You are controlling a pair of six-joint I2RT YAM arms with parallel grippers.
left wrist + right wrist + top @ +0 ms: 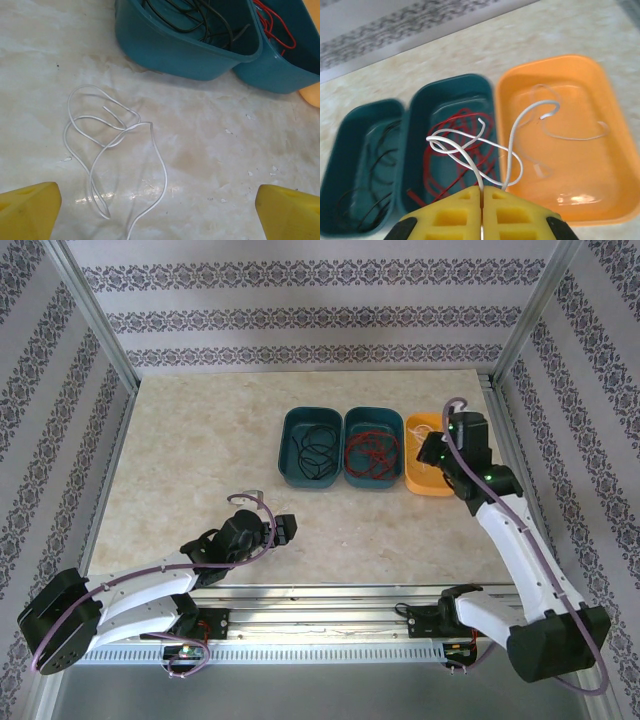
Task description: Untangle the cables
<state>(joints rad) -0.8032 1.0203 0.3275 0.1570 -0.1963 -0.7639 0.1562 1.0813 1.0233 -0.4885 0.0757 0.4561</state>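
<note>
Over by the far right the right end effector (482, 200) has its yellow fingers pressed together on a white cable (511, 145), pinched low so its loops stand up in front of the wrist camera; from there some loops seem to hang over the orange bin (580, 170) and others over the middle teal bin (451, 81), where the red cable (426, 162) lies. The black cable (312, 448) sits coiled in the left teal bin (292, 472). I'd say the step in hand is dropping this white one into the orange bin. To do that cleanly the arm should shift further right, until the whole dangle hangs inside the orange rim, then come down low before letting go. Released from this height, a springy loop could flop across the wall onto the red one and undo the sorting.

The left end effector (160, 212) hangs with its fingers spread wide apart, holding nothing; just beyond it a second white cable (122, 129) lies loose on the table (225, 165), near the teal bins but not touching them. It crosses itself a few times, so a pinch near one free end should lift it without dragging a knot tight.
</note>
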